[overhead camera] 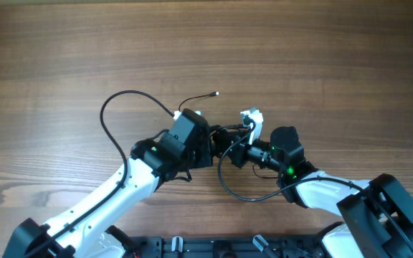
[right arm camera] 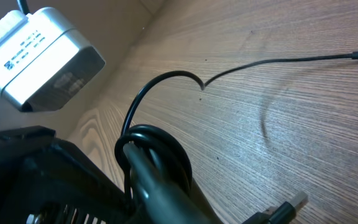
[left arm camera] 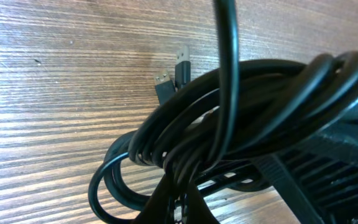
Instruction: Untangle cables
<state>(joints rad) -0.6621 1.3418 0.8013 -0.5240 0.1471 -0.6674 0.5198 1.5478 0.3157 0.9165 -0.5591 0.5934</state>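
Observation:
The cables (overhead camera: 224, 140) are thin black cords bunched in a clump between my two grippers at the table's centre. My left arm's own camera cable arcs out to the left. One strand ends in a plug tip (overhead camera: 216, 93). My right arm's own camera cable hangs toward the front. My left gripper (overhead camera: 210, 149) is shut at the bundle (left arm camera: 229, 118), with at most a thin strand between its fingers (left arm camera: 185, 208); two USB plugs (left arm camera: 179, 62) lie behind. My right gripper (overhead camera: 229, 152) has its finger (right arm camera: 166, 186) through a coil (right arm camera: 160, 146) and is shut on it. A loose strand (right arm camera: 272, 62) runs right.
A small white box (right arm camera: 39, 59) sits close at the upper left of the right wrist view; it also shows in the overhead view (overhead camera: 251, 118). A USB plug (right arm camera: 288, 208) lies by the right gripper. Bare wooden table (overhead camera: 321, 57) lies all around.

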